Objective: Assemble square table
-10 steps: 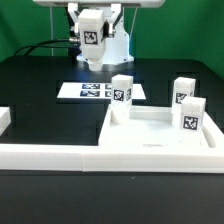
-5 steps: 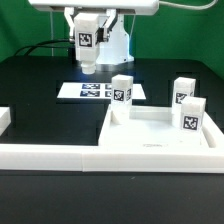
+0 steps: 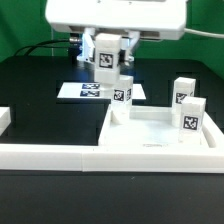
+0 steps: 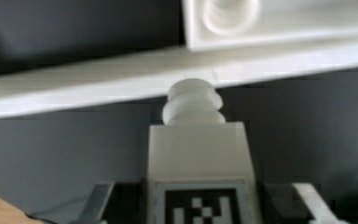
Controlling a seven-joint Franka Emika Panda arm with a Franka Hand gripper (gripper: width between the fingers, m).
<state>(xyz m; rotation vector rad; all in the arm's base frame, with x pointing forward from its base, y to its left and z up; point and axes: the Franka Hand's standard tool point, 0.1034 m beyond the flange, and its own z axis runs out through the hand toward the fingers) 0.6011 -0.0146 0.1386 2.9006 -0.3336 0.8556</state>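
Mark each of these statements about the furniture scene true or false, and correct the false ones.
1. The gripper holds a small white tagged leg block above the black table. True.
2. Three leg blocks already stand on the white square tray-like tabletop. True: one at a far corner, two on the exterior view's right.
3. The flat marker board lies inside the tabletop. False: it lies on the black table behind it.
4. The held block rests on the tabletop. False: it hangs in the air.
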